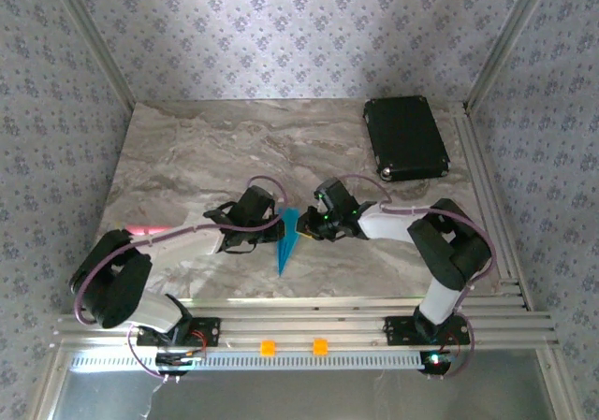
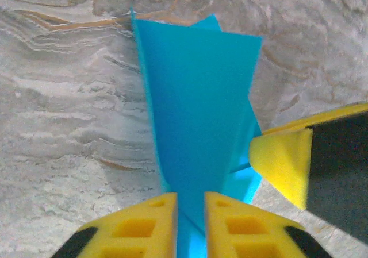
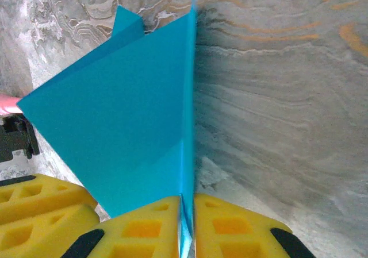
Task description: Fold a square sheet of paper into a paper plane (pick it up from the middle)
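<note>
Starting with what is hard to read: from the top camera the fingertips of the left gripper point(image 1: 277, 226) and the right gripper point(image 1: 305, 224) are small and dark against the paper plane point(image 1: 286, 247), so no grip can be judged there, and they partly cover the plane's wide end. Both wrist cameras cut the plane off at their lower edge, below the fingers. In the left wrist view the left gripper point(image 2: 191, 199) has its yellow fingers point(image 2: 149, 226) a little apart, astride the upright blue fold point(image 2: 195, 108); whether the pads touch the paper I cannot tell. One of the right gripper's fingers point(image 2: 282, 163) sits against the paper's right side. In the right wrist view the right gripper point(image 3: 187, 200) is pressed together on the plane's thin standing edge point(image 3: 132, 126). The plane sits mid-table point(image 1: 187, 167) between the two grippers, its point toward the arm bases, well apart from the black case point(image 1: 405, 137) in the far right corner.
</note>
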You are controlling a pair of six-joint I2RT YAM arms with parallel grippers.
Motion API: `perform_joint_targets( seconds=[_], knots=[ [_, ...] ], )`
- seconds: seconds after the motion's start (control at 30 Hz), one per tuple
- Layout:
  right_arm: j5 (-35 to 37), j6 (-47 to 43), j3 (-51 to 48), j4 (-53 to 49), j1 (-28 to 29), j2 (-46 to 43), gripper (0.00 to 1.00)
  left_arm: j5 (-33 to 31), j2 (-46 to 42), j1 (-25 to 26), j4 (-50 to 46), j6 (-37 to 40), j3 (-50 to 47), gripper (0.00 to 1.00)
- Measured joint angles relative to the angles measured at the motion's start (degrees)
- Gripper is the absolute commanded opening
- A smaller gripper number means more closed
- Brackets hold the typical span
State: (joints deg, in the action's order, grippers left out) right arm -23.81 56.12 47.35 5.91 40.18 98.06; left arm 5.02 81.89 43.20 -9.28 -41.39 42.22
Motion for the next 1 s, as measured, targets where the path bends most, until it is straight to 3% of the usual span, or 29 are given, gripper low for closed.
perform_joint_targets(
  seconds=[0.1, 0.4, 0.63, 1.0],
  knots=[
    [-0.2, 0.1, -0.3, 0.6, 0.0, 0.0, 0.14, 1.2, 0.0, 0.2, 0.1, 0.3, 0.0, 0.36],
    [-0.6, 0.3, -0.6, 1.7, 0.0, 0.0, 0.14, 1.3, -2.1, 4.3, -1.7, 0.4, 0.0, 0.41],
    [-0.6, 0.3, -0.7, 1.9, -0.1, 0.0, 0.14, -0.2, -3.5, 5.8, -2.7, 0.9, 0.0, 0.42],
    [-0.6, 0.3, -0.8, 2.0, -0.2, 0.0, 0.14, -0.4, 1.4, 5.9, -3.8, 1.9, 1.4, 0.42]
  ],
)
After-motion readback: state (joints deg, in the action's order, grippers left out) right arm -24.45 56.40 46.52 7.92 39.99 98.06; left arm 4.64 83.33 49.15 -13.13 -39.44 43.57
